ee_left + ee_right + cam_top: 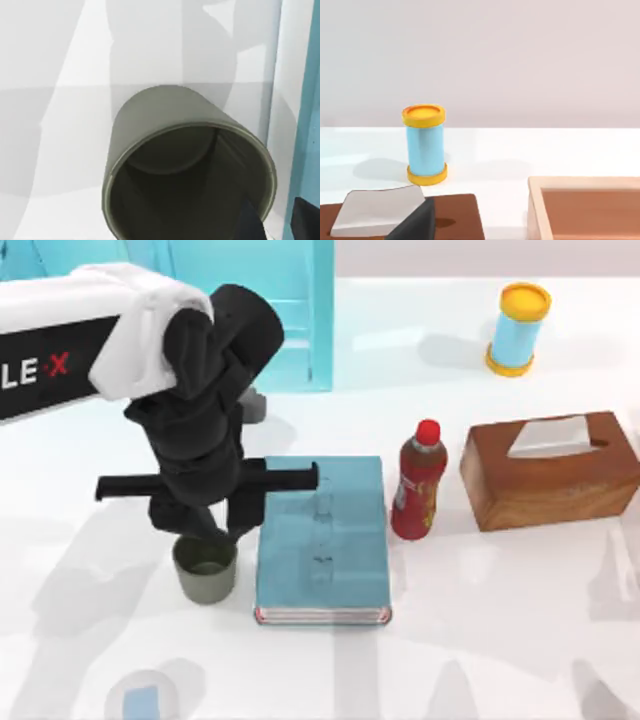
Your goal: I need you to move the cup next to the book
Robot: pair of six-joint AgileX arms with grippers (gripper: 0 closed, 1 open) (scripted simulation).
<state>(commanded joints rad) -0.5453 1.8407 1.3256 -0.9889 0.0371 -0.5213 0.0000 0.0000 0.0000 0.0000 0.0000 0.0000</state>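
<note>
Olive-green cup stands upright directly beneath the left gripper, just beside the book. One dark finger reaches inside the cup rim; finger closure cannot be determined.

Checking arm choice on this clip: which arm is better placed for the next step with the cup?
Left. The left gripper is right over the cup, which stands upright just left of the book; one fingertip reaches inside the rim. The right wrist view faces the table's far right side, away from the cup.
</note>
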